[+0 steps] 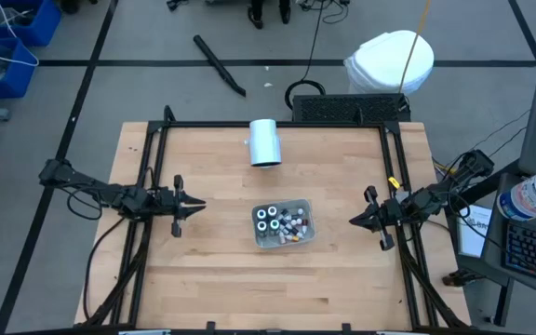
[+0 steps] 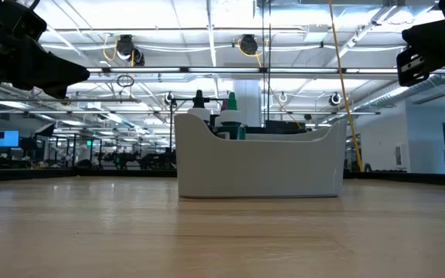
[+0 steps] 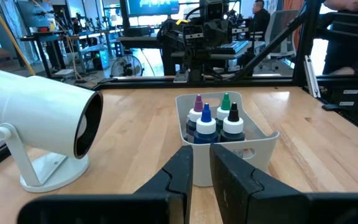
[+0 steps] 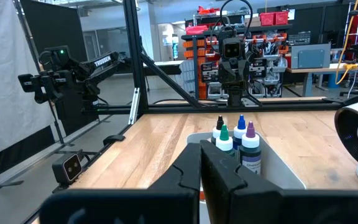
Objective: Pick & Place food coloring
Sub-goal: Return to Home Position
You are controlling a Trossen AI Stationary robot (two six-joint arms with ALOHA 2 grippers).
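Several tiny food coloring bottles [image 1: 282, 223] stand upright in a small grey tray [image 1: 306, 216] near the middle of the wooden table. They also show in the left wrist view [image 3: 213, 121], in the right wrist view [image 4: 235, 142] and over the tray's wall in the low view [image 2: 224, 116]. My left gripper [image 1: 200, 205] hovers left of the tray, pointing at it, slightly open and empty. My right gripper [image 1: 353, 221] hovers right of the tray, pointing at it, shut and empty. Both grippers are clear of the tray.
A large white cylinder on a stand [image 1: 265, 142] lies on the table just beyond the tray's far-left side and also shows in the left wrist view [image 3: 36, 118]. A black frame [image 1: 277, 124] runs along the table's edges. Bare wood lies on the near side of the tray.
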